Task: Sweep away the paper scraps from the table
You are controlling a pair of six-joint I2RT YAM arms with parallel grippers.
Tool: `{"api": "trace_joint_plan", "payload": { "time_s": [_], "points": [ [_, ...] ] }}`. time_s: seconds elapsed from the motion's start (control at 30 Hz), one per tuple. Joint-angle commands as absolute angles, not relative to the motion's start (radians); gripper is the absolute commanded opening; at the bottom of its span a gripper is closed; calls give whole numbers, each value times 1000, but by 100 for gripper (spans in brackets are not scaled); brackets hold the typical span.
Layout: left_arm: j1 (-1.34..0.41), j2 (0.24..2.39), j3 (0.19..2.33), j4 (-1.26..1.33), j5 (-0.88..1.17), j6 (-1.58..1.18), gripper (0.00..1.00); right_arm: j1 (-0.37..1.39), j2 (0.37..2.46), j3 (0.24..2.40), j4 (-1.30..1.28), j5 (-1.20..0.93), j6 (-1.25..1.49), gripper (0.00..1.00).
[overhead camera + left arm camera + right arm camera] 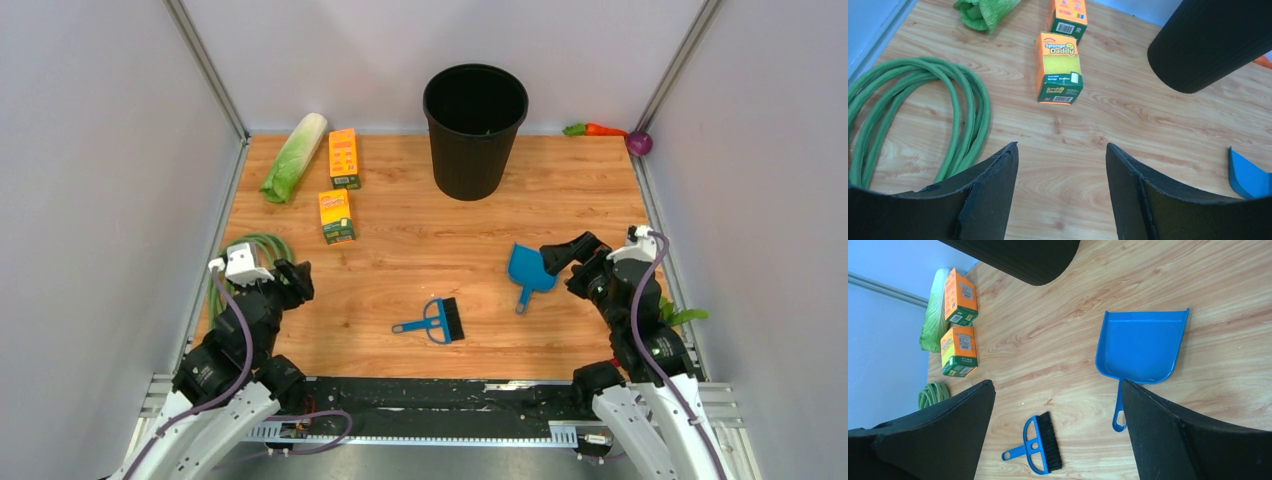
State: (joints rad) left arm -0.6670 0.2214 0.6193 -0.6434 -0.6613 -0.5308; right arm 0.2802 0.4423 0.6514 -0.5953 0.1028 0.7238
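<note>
Table (430,235), brush (441,322), dustpan (527,268), bin (475,140), hose (262,247)

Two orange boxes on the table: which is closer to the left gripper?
The front orange box, lying nearest the green hose; the back orange box lies farther away, beside the cabbage.

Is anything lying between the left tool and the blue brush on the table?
Nothing visible does. Only bare table separates the open left tool from the brush; the green hose lies away from that path.
</note>
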Motion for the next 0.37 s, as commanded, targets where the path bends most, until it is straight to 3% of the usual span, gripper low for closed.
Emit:
{"api": "trace_joint_plan", "payload": {
  "time_s": [0.0,0.33],
  "points": [
    [-666,253,606,-572,-703,-558,72,284,446,684,-617,92,690,100],
    [-666,284,583,-535,-703,-534,72,284,497,698,-615,126,649,100]
  ]
}}
